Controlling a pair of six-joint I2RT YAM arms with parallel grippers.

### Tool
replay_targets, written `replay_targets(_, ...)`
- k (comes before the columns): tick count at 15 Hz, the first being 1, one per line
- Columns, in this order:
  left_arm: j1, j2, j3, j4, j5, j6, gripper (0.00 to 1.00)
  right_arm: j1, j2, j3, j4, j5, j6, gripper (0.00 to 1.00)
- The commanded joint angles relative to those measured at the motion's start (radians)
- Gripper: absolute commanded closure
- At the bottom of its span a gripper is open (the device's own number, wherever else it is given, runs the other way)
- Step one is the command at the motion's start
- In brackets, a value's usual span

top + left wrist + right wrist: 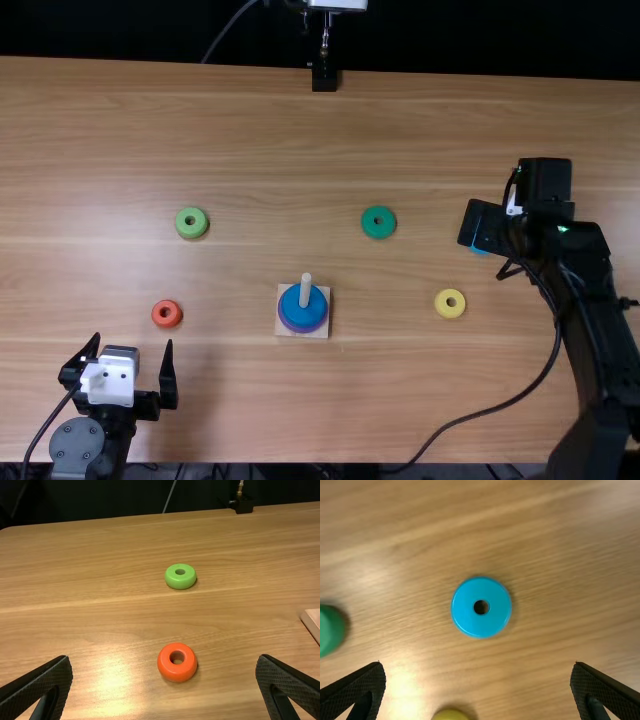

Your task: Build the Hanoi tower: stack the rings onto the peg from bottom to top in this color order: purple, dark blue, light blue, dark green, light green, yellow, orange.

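Right end effector [484, 226] — spread open — above light blue ring [465, 607].

I see a light brown wooden desk [220, 400] with a pale square base [286, 329] sitting on it. A light green ring [180, 584] and an orange ring [177, 675] lie left of that; a dark green ring [378, 233], yellow ring [450, 312] and light blue ring [481, 626] lie right.
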Motion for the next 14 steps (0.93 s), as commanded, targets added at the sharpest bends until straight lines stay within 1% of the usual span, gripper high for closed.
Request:
replay_targets(1, 0.008, -0.011, -0.11, -0.078, 0.005, 0.016, 0.0, -0.014, 0.054, 0.037, 0.006, 0.012, 0.033, 0.0)
replay_targets(4, 0.008, -0.011, -0.11, -0.078, 0.005, 0.016, 0.0, -0.016, 0.171, 0.081, 0.01, 0.012, 0.033, 0.0)
replay_targets(8, 0.008, -0.011, -0.11, -0.078, 0.005, 0.016, 0.0, -0.019, 0.265, 0.141, 0.012, 0.012, 0.033, 0.0)
replay_targets(11, 0.008, -0.011, -0.11, -0.078, 0.005, 0.018, 0.0, -0.042, 0.338, 0.175, 0.012, 0.012, 0.033, 0.0)
replay_targets(14, 0.008, -0.011, -0.11, -0.078, 0.005, 0.018, 0.0, -0.052, 0.369, 0.196, 0.012, 0.01, 0.031, 0.0)
